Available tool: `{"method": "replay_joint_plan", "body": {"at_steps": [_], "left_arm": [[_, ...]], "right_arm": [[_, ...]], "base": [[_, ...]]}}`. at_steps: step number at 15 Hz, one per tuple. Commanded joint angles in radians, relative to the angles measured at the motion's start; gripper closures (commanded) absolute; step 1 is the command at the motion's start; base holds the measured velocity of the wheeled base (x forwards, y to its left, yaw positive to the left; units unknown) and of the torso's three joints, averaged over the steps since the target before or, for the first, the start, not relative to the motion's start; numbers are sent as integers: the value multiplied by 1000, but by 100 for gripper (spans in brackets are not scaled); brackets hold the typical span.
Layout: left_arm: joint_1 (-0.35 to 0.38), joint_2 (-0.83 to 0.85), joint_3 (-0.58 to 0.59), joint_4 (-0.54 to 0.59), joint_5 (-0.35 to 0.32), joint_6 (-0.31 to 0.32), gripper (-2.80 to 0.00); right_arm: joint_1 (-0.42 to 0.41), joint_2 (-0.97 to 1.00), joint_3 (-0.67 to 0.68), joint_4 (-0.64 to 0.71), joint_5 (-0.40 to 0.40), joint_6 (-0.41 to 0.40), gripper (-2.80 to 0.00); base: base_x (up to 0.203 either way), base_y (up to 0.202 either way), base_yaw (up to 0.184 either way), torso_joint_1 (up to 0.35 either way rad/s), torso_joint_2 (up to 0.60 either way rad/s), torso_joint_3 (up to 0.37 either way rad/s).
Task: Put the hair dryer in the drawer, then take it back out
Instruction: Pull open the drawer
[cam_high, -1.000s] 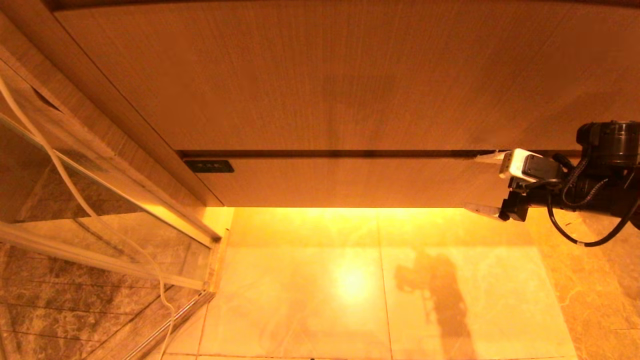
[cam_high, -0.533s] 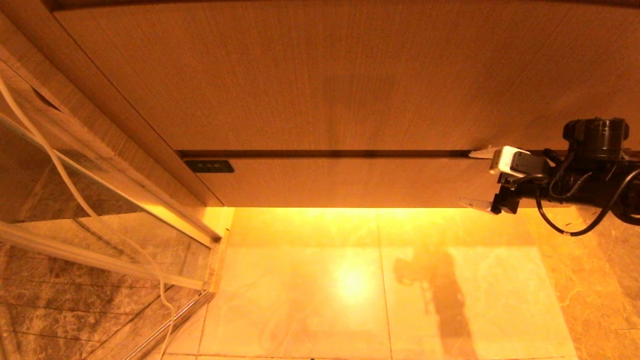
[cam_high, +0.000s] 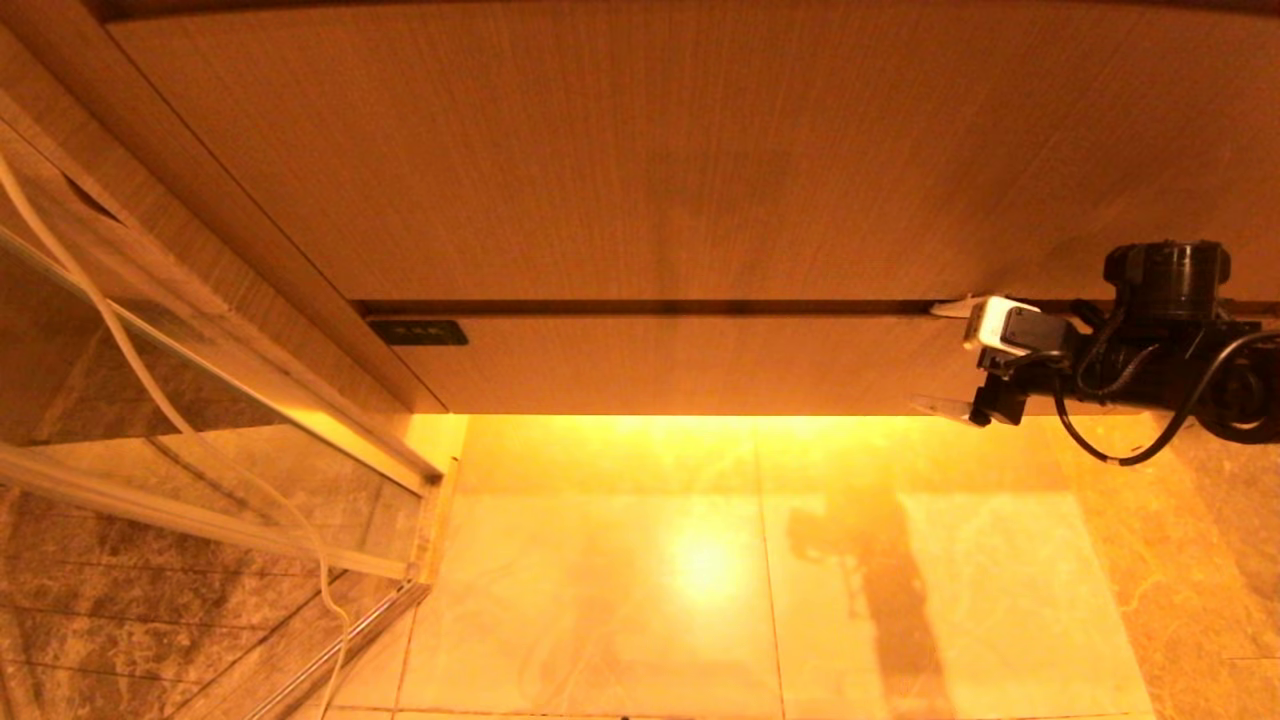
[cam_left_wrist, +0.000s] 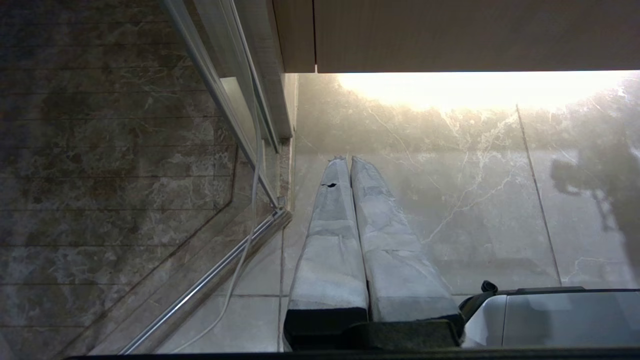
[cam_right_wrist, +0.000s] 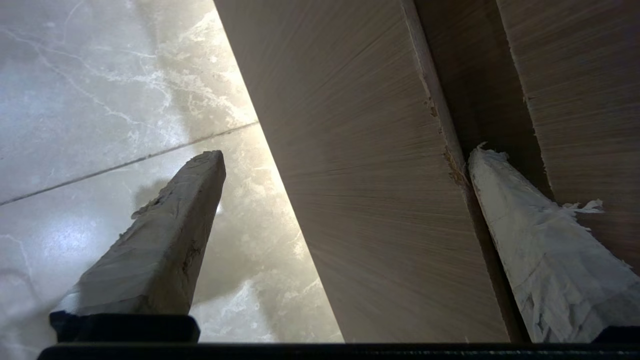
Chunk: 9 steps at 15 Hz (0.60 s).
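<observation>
Straddling drawer front (cam_high: 690, 362), right gripper (cam_high: 940, 357) jaws spread wide, one fingertip (cam_right_wrist: 492, 172) in top gap; shallow hook risks slipping off edge.

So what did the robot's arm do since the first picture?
The right gripper slid leftward along the drawer front, open, one finger at the dark gap above the drawer, the other below its bottom edge. It holds nothing. The drawer stayed shut; the left gripper stayed shut, pointing at the floor.
</observation>
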Motion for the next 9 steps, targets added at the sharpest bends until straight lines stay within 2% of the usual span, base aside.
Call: {"method": "replay_joint_plan", "body": {"at_steps": [1, 6, 9], "left_arm": [[0, 2, 0, 0, 1, -1, 0], [0, 0, 0, 0, 1, -1, 0], [0, 0, 0, 0, 1, -1, 0]], "right_arm": [[0, 13, -1, -1, 1, -7, -280], [-1, 43, -18, 15, -23, -25, -280], [-3, 36, -18, 92, -75, -31, -280]], "base": [[0, 0, 0, 0, 0, 0], [0, 0, 0, 0, 0, 0], [0, 0, 0, 0, 0, 0]]}}
